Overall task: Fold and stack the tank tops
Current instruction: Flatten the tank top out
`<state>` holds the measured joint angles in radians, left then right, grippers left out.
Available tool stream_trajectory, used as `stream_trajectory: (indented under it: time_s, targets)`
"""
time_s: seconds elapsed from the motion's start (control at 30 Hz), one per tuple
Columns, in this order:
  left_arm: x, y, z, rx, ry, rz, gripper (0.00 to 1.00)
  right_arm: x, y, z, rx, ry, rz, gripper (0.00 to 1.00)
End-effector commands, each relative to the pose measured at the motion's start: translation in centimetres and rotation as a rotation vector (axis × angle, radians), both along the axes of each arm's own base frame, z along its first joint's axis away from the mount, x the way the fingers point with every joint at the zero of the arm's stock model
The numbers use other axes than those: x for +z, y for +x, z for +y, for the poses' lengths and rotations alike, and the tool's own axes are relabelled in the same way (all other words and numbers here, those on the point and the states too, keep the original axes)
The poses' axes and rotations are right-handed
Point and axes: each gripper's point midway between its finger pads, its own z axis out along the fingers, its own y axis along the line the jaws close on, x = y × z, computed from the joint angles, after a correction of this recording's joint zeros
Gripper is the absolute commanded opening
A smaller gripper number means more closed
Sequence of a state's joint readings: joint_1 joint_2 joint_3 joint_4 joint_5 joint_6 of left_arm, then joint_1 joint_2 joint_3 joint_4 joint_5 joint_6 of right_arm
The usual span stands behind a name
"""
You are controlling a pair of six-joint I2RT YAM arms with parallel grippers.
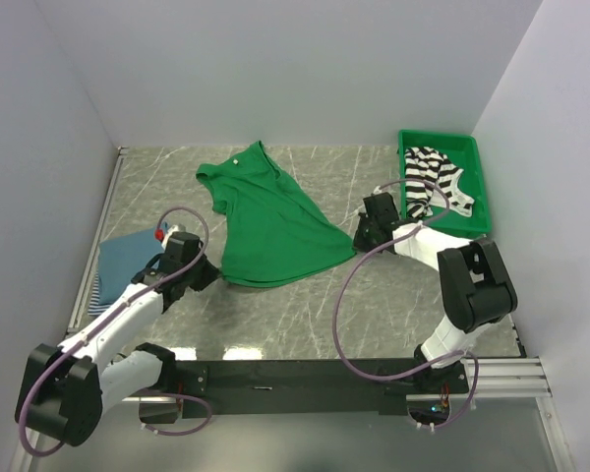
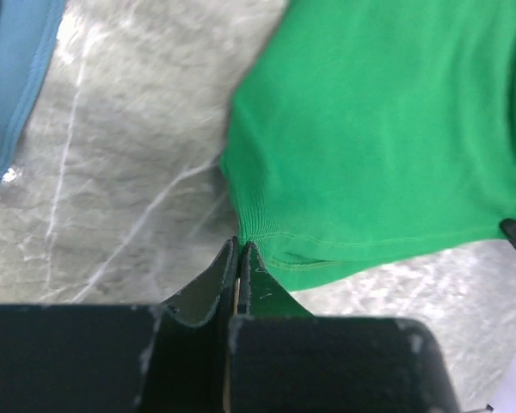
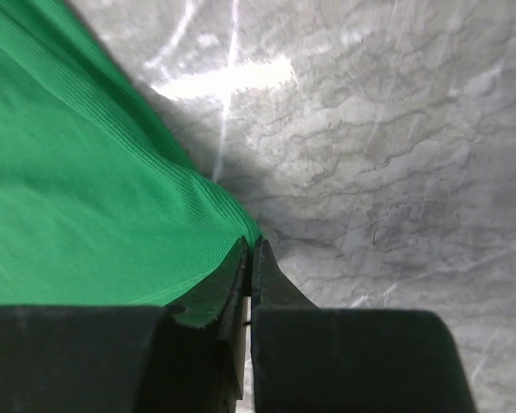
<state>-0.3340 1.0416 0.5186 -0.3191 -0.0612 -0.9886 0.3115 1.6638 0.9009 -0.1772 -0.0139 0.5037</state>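
The green tank top (image 1: 270, 221) lies spread in the middle of the table, neck toward the back. My left gripper (image 1: 208, 277) is shut on its near-left hem corner; in the left wrist view the jaws (image 2: 241, 243) pinch the corner of the green tank top (image 2: 378, 129). My right gripper (image 1: 359, 236) is shut on the near-right hem corner, and in the right wrist view its tips (image 3: 251, 243) close on the edge of the green tank top (image 3: 77, 198). A black-and-white striped tank top (image 1: 435, 182) lies crumpled in the bin. Folded blue tank tops (image 1: 128, 258) rest at the left.
The green plastic bin (image 1: 477, 162) stands at the back right against the wall. White walls close the table on the left, back and right. The blue cloth (image 2: 13, 77) shows at the upper left of the left wrist view. Grey marble tabletop (image 3: 396, 129) lies right of the right gripper.
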Motion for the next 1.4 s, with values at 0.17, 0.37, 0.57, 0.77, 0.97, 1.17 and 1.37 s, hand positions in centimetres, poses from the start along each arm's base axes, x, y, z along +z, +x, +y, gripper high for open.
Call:
stream_trajectory:
  time_s: [0.17, 0.37, 0.57, 0.77, 0.97, 1.17, 1.37]
  targets:
    - [7.2, 1.9, -0.3, -0.042, -0.003, -0.161, 0.00, 10.7, 2.9, 0.5, -0.026, 0.062, -0.254, 0.00]
    - [17.6, 4.8, 0.3, -0.026, 0.035, -0.361, 0.00, 23.9, 4.1, 0.0, -0.050, 0.165, -0.514, 0.00]
    - [32.4, 6.2, 1.6, 0.039, 0.045, -0.660, 0.00, 41.4, 1.7, -2.2, -0.084, 0.283, -0.886, 0.00]
    - [45.1, 3.8, 2.7, 0.067, -0.007, -0.926, 0.00, 54.9, -4.9, -3.9, -0.082, 0.373, -1.205, 0.00]
    - [50.8, 1.6, 3.0, 0.058, -0.049, -1.060, 0.00, 60.5, -9.1, -4.5, -0.043, 0.403, -1.335, 0.00]
    - [50.5, 3.4, 1.9, 0.051, -0.090, -1.059, 0.00, 59.5, -7.1, -3.3, -0.003, 0.405, -1.286, 0.00]
    - [47.8, 9.2, 0.0, 0.027, -0.106, -1.008, 0.00, 55.1, 0.2, -0.2, 0.064, 0.429, -1.139, 0.00]
